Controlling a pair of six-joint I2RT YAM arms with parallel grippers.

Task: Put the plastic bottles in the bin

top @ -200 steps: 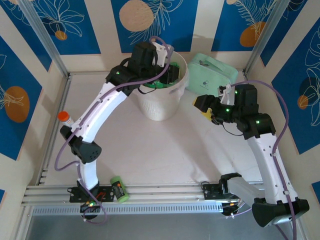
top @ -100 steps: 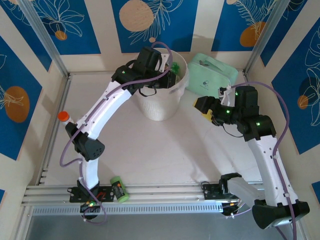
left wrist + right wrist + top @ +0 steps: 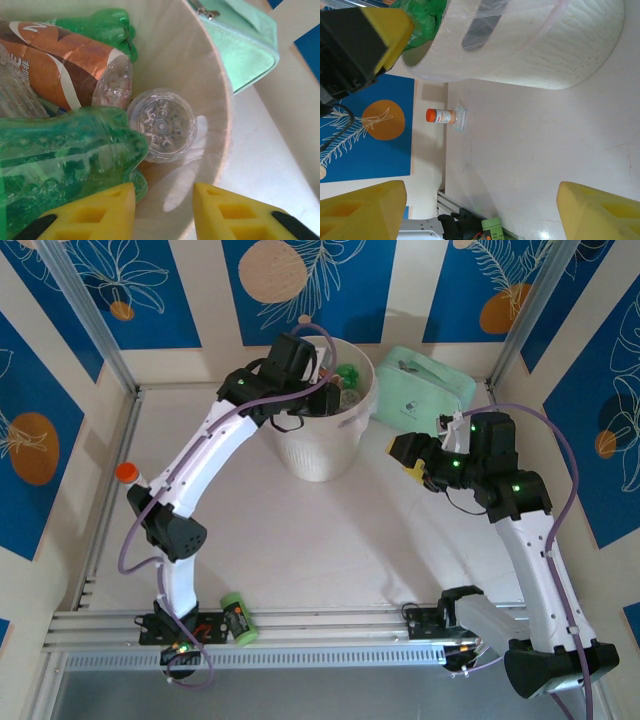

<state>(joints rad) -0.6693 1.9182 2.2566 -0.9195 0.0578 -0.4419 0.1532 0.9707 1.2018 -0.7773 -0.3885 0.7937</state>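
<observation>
Viewing from the top external camera, the bin (image 3: pixel 318 445) stands upright on the table (image 3: pixel 300 530) toward its far side, with a mint-green bag (image 3: pixel 428 390) just beside it on the right. The left arm arches over the bin's near-left rim, and the left end effector (image 3: pixel 328 392) hangs inside the mouth above the plastic bottles (image 3: pixel 348 375) piled within; green ones show at the far rim. The right end effector (image 3: pixel 404 454) hovers over the table to the right of the bin, apart from it. An orange-capped jar (image 3: pixel 127 473) stands at the table's left edge, and a light-green can (image 3: pixel 237 618) lies near the left arm's base. From the left wrist camera, the two yellow fingers (image 3: pixel 95 217) stand a narrow gap apart with nothing between them. Just beyond them a green bottle (image 3: pixel 65 155) lies across the heap, a brown-labelled bottle (image 3: pixel 60 60) lies above it, and a clear bottle (image 3: pixel 162 122) shows its base end-on against the bin's inner wall. All three sit inside the bin. From the right wrist camera, the right fingers (image 3: pixel 362 210) stand wide apart at the two lower corners, gripping nothing, with the left arm's base, the light-green can and some bare table showing between them. The bin's outer wall and a handle cut-out (image 3: pixel 481 26) show ahead, and the orange-capped jar stands beyond on the table.
</observation>
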